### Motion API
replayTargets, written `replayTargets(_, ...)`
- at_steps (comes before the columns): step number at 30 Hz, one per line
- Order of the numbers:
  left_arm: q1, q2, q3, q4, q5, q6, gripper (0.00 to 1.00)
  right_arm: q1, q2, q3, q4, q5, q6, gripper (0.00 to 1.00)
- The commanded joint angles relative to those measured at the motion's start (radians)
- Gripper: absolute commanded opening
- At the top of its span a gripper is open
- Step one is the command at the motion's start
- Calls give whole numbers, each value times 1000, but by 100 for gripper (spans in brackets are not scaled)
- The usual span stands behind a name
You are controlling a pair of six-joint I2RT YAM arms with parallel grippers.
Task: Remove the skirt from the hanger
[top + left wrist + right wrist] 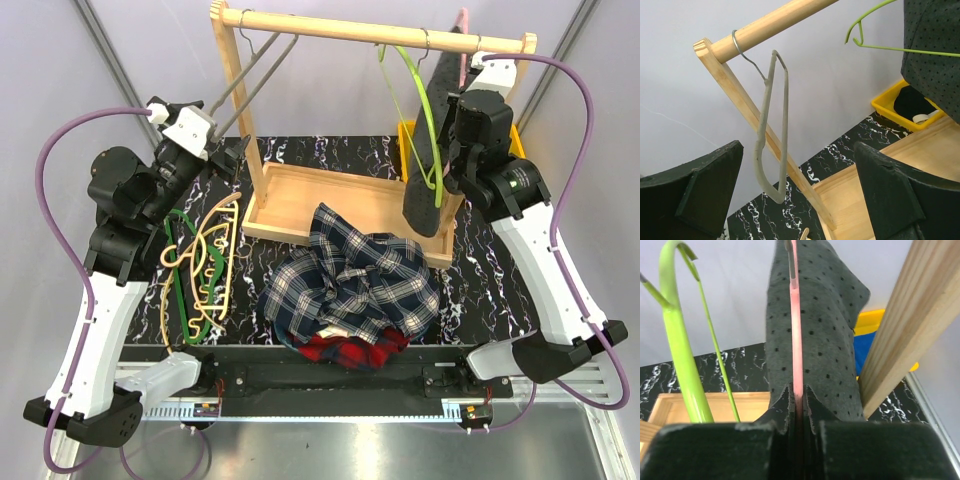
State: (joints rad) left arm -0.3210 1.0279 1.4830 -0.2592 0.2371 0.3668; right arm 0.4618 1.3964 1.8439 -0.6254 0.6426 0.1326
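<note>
Right hand [799,412] was clenched on the pink hanger [796,315] in front of the dotted skirt, at the upper-right end of the rail [330,24], which I judged was to steady it for pulling, while my left hand [797,180] hung released at upper left.

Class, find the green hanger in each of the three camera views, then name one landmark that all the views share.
Top view: the green hanger hangs from the rail at upper right, just left of the dotted skirt.
Left wrist view: top right corner, with the dotted skirt to its right.
Right wrist view: far left, with the dotted skirt in the middle.
Shared landmark: the dotted skirt.
</note>
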Motion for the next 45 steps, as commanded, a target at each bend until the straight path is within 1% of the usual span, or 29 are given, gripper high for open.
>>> replayTargets(1, 7, -19, -6, 69, -15, 4, 99, -8, -23, -2, 42, -26, -19, 0)
replayTargets(7, 8, -15, -6, 69, -10, 1, 99, -8, -56, -25, 113, -60, -93, 0)
replayTargets(9, 8, -15, -4, 69, -10, -3, 99, -8, -71, -43, 171, -75, -128, 0)
replayTargets(10, 8, -15, -6, 71, -6, -5, 99, -6, -85, -49, 194, -80, -181, 0)
replayTargets(11, 8, -15, -4, 67, -5, -8, 99, -6, -91, -51, 231, -78, -197, 0)
replayTargets(16, 8, -9, -3, 64, 7, -15, 99, -8, -88, 26, 274, -81, -289, 0)
replayTargets(20, 8, 0, 8, 63, 16, -28, 99, -8, -99, 69, 283, -83, -303, 0)
replayTargets(24, 8, 3, 13, 63, 21, -29, 99, -6, -154, 28, 257, -84, -274, 0)
replayTargets(30, 8, -2, 16, 58, 19, -25, 99, -8, -281, -84, 87, -106, -145, 0)
replayTargets(32, 8, 3, 20, 58, 27, -25, 99, -8, -310, -107, 12, -147, -99, 0)
replayTargets(33, 8, 4, 26, 58, 28, -26, 99, -8, -327, -107, -60, -165, -70, 0)
replayTargets(35, 8, 14, 34, 58, 36, -32, 99, -8, -339, -97, -138, -257, -36, 0)
replayTargets(36, 8, 17, 46, 58, 37, -38, 99, -8, -339, -95, -211, -303, -12, 0)
replayTargets(37, 8, 18, 54, 57, 44, -52, 99, -8, -339, -91, -247, -396, 8, 0)
replayTargets(39, 8, 26, 75, 55, 53, -69, 99, -6, -347, -95, -322, -499, 45, 0)
replayTargets(40, 8, 29, 83, 54, 65, -93, 99, -8, -350, -104, -344, -580, 64, 0)
replayTargets(42, 8, 34, 98, 52, 85, -121, 99, -6, -356, -112, -417, -641, 88, 0)
replayTargets(43, 8, 31, 96, 75, 111, -152, 99, -8, -361, -118, -442, -711, 90, 0)
replayTargets(45, 7, 12, 73, 125, 131, -187, 99, -8, -390, -124, -488, -785, 82, 0)
